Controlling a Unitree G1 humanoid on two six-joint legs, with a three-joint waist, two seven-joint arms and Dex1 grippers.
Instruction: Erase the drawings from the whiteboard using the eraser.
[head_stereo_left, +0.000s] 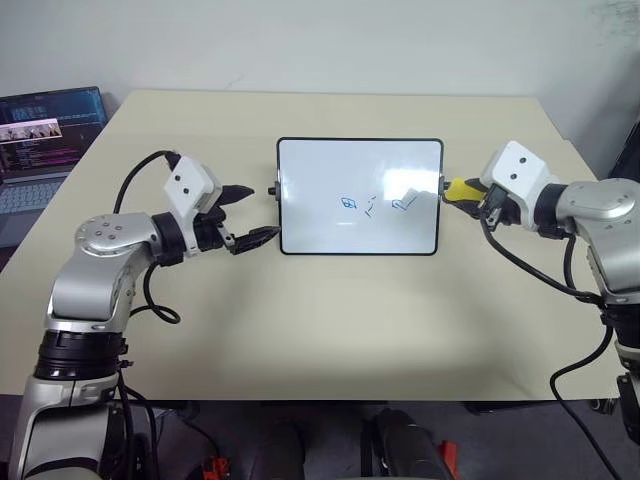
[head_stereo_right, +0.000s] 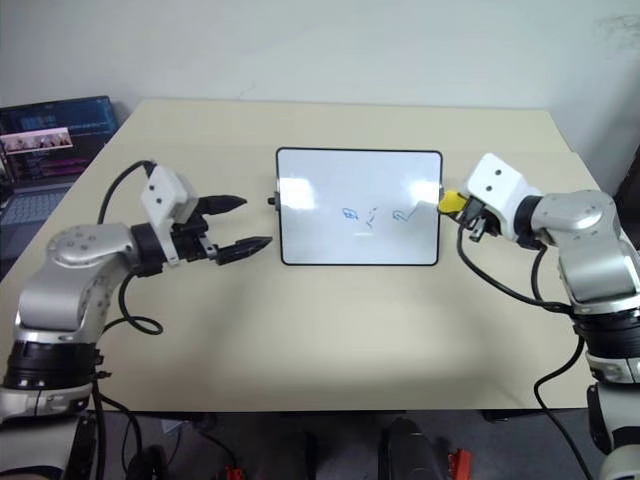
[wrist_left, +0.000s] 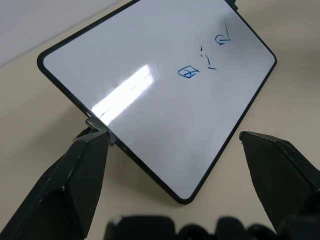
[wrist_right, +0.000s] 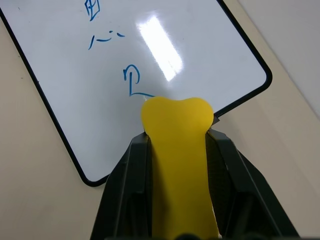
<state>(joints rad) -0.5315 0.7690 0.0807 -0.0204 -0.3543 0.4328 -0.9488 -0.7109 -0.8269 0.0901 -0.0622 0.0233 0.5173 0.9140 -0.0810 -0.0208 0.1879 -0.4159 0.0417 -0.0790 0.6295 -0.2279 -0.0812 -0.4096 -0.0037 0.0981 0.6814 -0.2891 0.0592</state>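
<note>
Your right gripper (wrist_right: 175, 150) has its fingers (wrist_right: 127, 190) clamped on the eraser (wrist_right: 176, 145). It's the yellow block, wedged between the two black fingers w/ its rounded end poking out past the tips. In the right wrist view that end sits over the board's edge, just short of the nearest blue mark; can't tell if it's touching the surface or hovering above it.

The whiteboard (head_stereo_left: 330, 170) lies flat on the counter (head_stereo_left: 330, 330), between your two grippers. From the head view the eraser tip is right at the board's right edge, by the small side knob.

The drawings (head_stereo_left: 375, 204) are three small blue scribbles in a short row, a bit right of the board's centre: a boxy one, a couple of short dashes, then a loop w/ a tail. The loop is closest to the right fingers, the boxy one farthest. All three are intact, nothing wiped yet.

Your left gripper (head_stereo_right: 238, 222) is held w/ fingers (wrist_left: 75, 185) spread wide, nothing between them. It points at the board's left edge; one fingertip is just beside the frame near the left knob, the other is farther off. In the left wrist view the board's near corner sits in the gap between the two fingers, not pinched.

A laptop (head_stereo_left: 45, 140) w/ lit screen sits well apart from the left fingers, at the counter's far left.
</note>
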